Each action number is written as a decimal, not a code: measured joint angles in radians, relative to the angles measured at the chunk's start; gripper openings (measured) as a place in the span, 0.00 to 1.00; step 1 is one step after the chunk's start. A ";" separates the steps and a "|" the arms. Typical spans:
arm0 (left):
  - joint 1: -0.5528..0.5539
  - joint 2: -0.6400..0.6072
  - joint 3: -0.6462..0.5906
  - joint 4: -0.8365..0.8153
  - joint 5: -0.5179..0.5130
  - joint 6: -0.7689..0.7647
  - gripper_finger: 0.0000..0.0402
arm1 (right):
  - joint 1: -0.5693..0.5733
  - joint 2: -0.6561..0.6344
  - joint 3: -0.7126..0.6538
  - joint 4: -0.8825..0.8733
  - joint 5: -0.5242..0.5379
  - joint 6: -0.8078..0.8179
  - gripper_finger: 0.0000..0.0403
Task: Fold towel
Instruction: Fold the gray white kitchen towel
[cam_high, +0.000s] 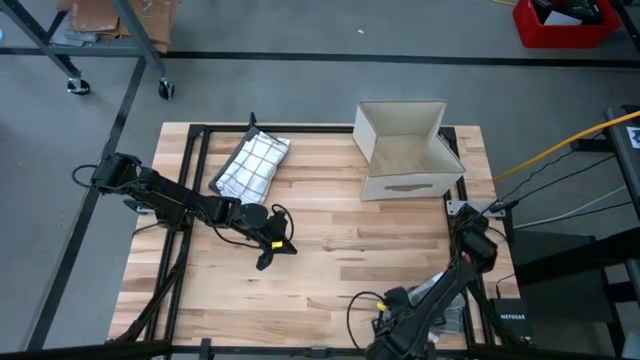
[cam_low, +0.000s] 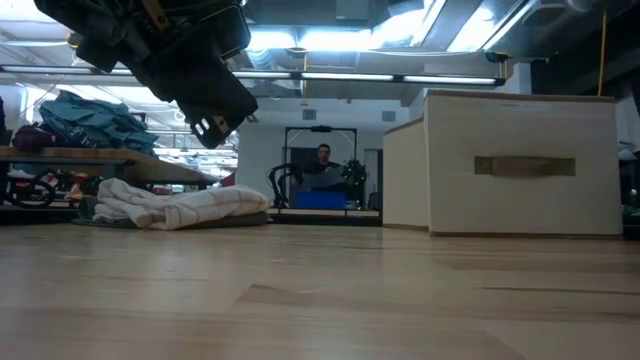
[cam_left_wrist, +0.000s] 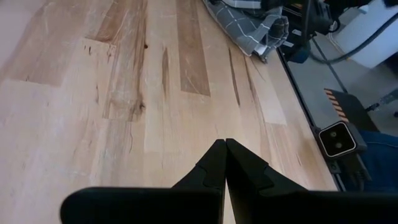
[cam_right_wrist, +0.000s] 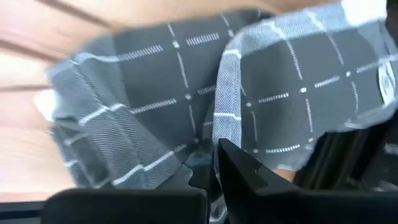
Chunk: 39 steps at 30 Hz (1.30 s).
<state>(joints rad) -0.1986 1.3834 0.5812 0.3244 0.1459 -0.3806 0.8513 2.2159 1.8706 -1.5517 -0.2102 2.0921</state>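
I look first at the large light wooden plank table; most of its top is bare. At its far right stands the pale square cardboard box with a slot handle. At the far left, well apart from the box, lies the white towel with thin grey checks; it is folded into a neat, flat rectangle, so I judge some folding has already been done. The left gripper hangs above the middle-left of the table, near the towel but not touching it; it is clenched tight on nothing. The right arm is tucked at the near right edge of the table; the right gripper has its nose right against a dark grey cloth with white checks, which fills its wrist view. Whether it has caught this cloth I cannot tell, but I can place the cloth in the high view, at the near right of the table. I think the step in hand is a pinch on fabric. To do it well I would take one edge or corner only, not a thick fold; lift slowly, so that the layers fall apart; carry it over the bare planks; and release the left gripper before it comes to help.
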 joint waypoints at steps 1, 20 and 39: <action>0.000 0.000 0.000 0.000 0.000 -0.003 0.00 | 0.000 0.005 0.000 0.000 -0.024 -0.005 0.07; 0.000 0.000 0.000 0.000 0.000 0.014 0.00 | 0.000 0.011 0.000 -0.008 -0.072 -0.003 0.39; 0.000 -0.031 -0.001 0.007 0.000 0.045 0.00 | -0.016 0.011 0.000 0.155 0.285 -0.002 0.02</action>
<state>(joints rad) -0.1986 1.3527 0.5804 0.3314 0.1459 -0.3355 0.8355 2.2269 1.8708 -1.3966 0.0752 2.0901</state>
